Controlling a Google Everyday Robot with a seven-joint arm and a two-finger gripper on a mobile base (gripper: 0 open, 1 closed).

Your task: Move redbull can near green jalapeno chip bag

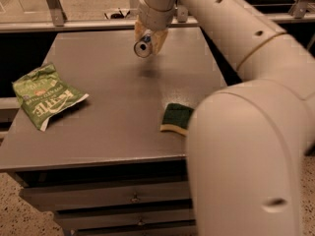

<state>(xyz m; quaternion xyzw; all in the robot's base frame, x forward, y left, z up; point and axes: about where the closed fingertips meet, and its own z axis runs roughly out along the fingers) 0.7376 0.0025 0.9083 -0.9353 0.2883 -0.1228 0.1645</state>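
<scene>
My gripper (147, 39) is over the far middle of the grey table (113, 127), shut on the redbull can (143, 48). The can is held lifted above the table top, its shiny silver end facing the camera; a shadow lies below it. The green jalapeno chip bag (45, 99), crinkled light green with white lettering, lies flat at the table's left edge, well to the left and nearer than the can.
A dark-green sponge (176, 118) with a yellow bottom lies near the table's front right, partly behind my arm (246, 132), which fills the right side. Drawers (133, 198) sit under the table. A rail (69, 26) runs behind it.
</scene>
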